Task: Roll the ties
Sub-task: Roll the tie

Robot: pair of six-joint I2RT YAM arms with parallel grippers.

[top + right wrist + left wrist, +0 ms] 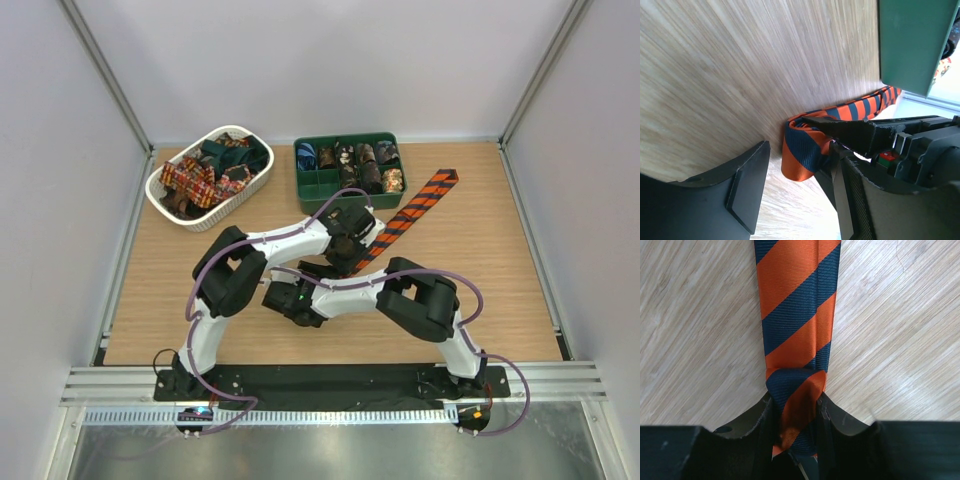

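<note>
The orange-and-black striped tie point(412, 210) lies diagonally on the wooden table, its wide end toward the back right. My left gripper point(350, 252) is shut on its near end, which is folded over into a small loop between the jaws point(796, 420); the rest of the tie point(795, 315) runs straight away from it. My right gripper point(333, 274) is open, and its jaws point(800, 165) stand on either side of the folded end point(802, 150) without closing on it. A left gripper finger point(850, 132) lies across the fold.
A green compartment tray point(312, 186) with several rolled ties stands at the back centre and also shows in the right wrist view point(910, 40). A white oval slotted basket point(240, 200) with loose ties, red plaid and dark green among them, stands at the back left.
</note>
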